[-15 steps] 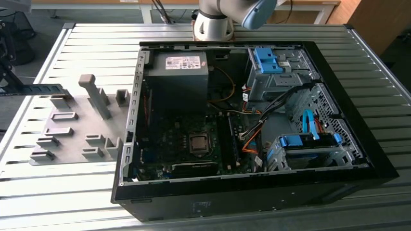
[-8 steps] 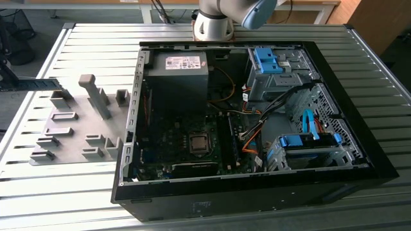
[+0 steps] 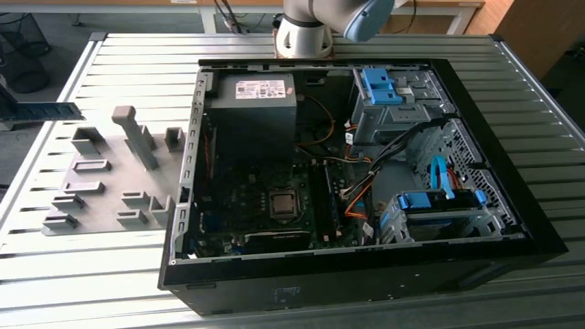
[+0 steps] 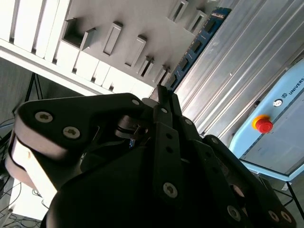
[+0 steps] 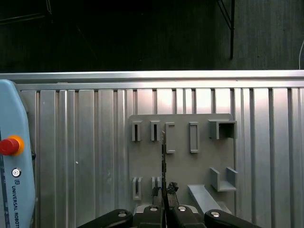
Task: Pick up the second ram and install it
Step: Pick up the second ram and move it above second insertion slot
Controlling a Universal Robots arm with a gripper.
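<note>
The second ram (image 3: pixel 43 112), a thin green-blue stick, hangs level in the air at the exterior view's far left, over the table's edge and left of the grey fixture plate (image 3: pixel 105 179). My gripper (image 3: pixel 5 103) shows as a dark shape at the frame edge, shut on one end of it. In the second wrist view the ram (image 4: pixel 195 43) juts out from the black gripper (image 4: pixel 161 93), its row of dark chips showing. In the first wrist view the ram (image 5: pixel 164 159) is edge-on between the fingers (image 5: pixel 156 191), above the fixture plate (image 5: pixel 183 161).
An open black computer case (image 3: pixel 512 253) lies on the slatted metal table (image 3: pixel 137 55), with the motherboard (image 3: pixel 265 205), a power supply (image 3: pixel 251 103) and blue drive latches (image 3: pixel 379 86) inside. The arm's base (image 3: pixel 302 31) stands behind the case. A light-blue pendant with a red button (image 5: pixel 9 145) lies nearby.
</note>
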